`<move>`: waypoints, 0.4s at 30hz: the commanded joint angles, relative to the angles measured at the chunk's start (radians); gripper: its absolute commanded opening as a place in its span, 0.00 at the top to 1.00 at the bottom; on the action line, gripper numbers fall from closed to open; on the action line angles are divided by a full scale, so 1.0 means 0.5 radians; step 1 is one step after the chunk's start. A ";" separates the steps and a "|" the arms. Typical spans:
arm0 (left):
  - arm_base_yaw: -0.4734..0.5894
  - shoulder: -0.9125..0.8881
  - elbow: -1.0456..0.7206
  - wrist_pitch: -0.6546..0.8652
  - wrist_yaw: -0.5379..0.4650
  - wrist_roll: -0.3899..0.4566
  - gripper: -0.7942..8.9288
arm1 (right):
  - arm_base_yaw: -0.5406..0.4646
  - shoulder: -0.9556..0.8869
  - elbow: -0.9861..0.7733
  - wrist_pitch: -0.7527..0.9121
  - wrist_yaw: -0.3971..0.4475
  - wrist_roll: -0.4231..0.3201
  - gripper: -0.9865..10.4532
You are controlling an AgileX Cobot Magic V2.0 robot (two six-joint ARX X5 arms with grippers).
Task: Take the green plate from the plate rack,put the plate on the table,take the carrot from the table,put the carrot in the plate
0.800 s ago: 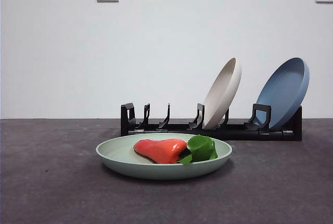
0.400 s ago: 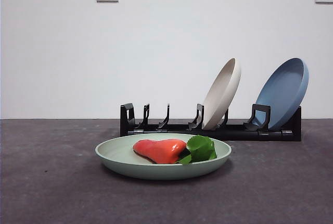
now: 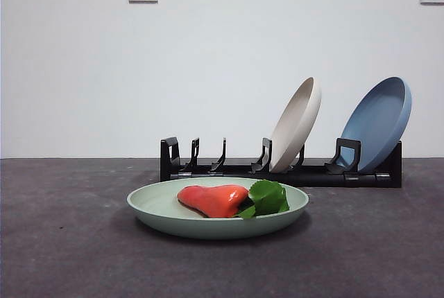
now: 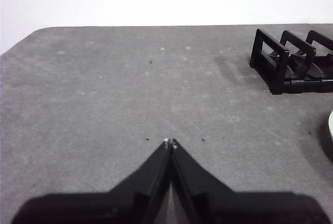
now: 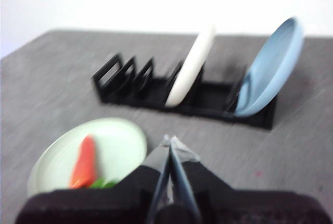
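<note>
The left gripper (image 4: 170, 143) has its two black jaws pressed tight together, with nothing between them. It hangs over bare table (image 4: 104, 88). Only one end of the plate rack (image 4: 289, 62) shows in its view, and a thin pale sliver at the picture's edge is all that shows of the green plate (image 4: 331, 125).

The right gripper (image 5: 170, 141) is pinched closed too and holds nothing. Its picture is blurry, so small parts are hard to make out. The green plate (image 5: 117, 148) lies on the table well away from its tips, and the carrot (image 5: 85, 161) lies in the plate, apart from the jaws.

From the front, neither arm can be seen. The green plate (image 3: 166, 208) sits flat on the table (image 3: 62, 242) in front of the plate rack (image 3: 208, 168). The carrot (image 3: 214, 199) lies inside it, leaves pointing away from its red end. A beige plate (image 3: 298, 121) and a blue plate (image 3: 380, 121) lean in the rack's slots.
</note>
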 commanded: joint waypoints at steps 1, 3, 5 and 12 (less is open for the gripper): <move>0.005 -0.006 -0.027 0.010 0.005 -0.012 0.92 | -0.062 -0.136 -0.334 0.340 -0.001 0.005 0.91; 0.005 -0.006 -0.027 0.010 0.005 -0.012 0.92 | -0.104 -0.218 -0.522 0.502 0.005 0.009 0.91; 0.005 -0.006 -0.027 0.010 0.005 -0.012 0.92 | -0.138 -0.278 -0.655 0.590 0.009 0.009 0.91; 0.005 -0.006 -0.027 0.010 0.005 -0.012 0.92 | -0.191 -0.433 -0.946 0.684 0.014 0.009 0.91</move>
